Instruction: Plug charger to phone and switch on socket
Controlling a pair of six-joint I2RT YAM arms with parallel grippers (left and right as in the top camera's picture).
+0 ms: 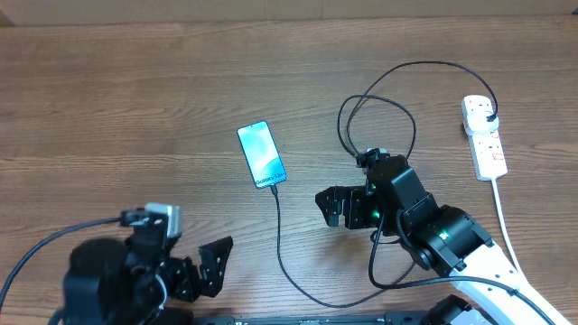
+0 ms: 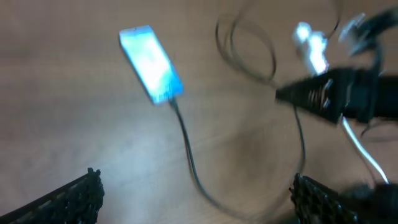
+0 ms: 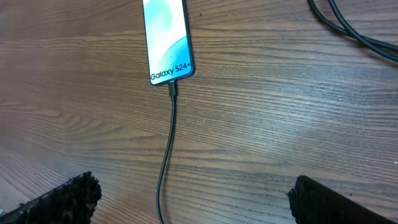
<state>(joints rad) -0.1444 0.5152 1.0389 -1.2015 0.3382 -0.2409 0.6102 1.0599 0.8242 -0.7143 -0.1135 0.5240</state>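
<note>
Jaws on both arms gape empty, overhead; limp, light charger (image 1: 279, 236) runs from phone (image 1: 261, 154) on table (image 1: 135, 108) to socket (image 1: 484, 135), far right, its switch (image 1: 492, 159) probably stiff: press, don't grip. Left wrist: blurred. Right wrist: connector (image 3: 172, 89) seated in phone.

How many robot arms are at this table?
2. The left arm is at the bottom left of the overhead view. The right arm is at the bottom right, to the right of the phone. None seems hidden.
</note>
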